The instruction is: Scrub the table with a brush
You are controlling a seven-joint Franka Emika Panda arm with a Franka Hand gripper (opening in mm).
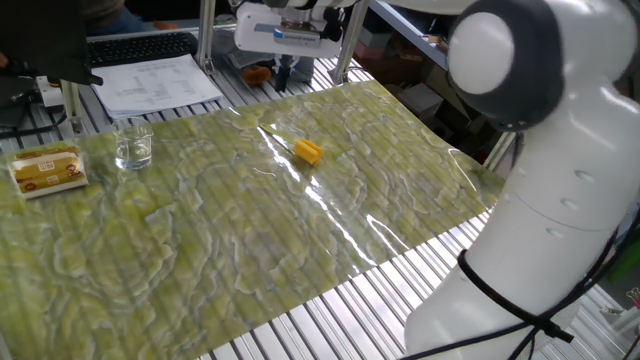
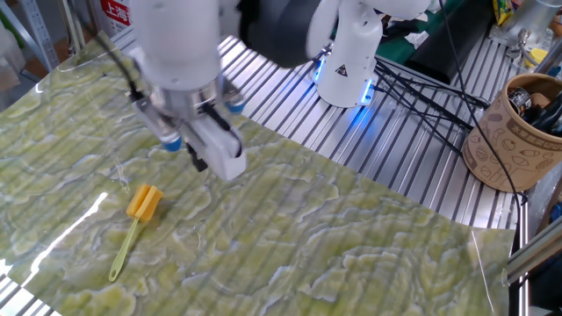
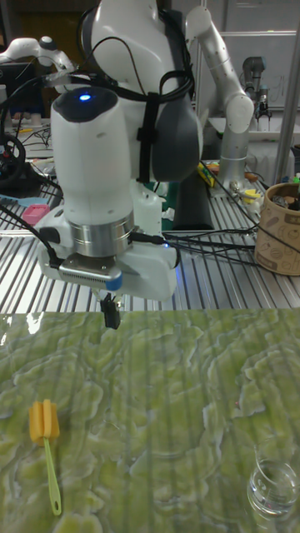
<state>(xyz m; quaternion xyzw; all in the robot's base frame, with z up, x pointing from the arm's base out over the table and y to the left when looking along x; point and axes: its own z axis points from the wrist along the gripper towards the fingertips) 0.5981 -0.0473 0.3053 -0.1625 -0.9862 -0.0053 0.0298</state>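
Tall fixed view: yellow-orange brush [image 3: 43, 422], pale handle.

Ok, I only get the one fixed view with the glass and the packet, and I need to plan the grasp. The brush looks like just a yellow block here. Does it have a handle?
Observer: Yes. In the other fixed view the brush has a thin pale handle lying flat on the table. It runs from the head toward the sheet's near edge in that view.
Operator: Is the gripper holding anything? It's lost in the clutter for me.
Observer: No. In the tall fixed view the gripper carries nothing. Its fingers look pressed together, and it hangs above the sheet, well apart from the brush.
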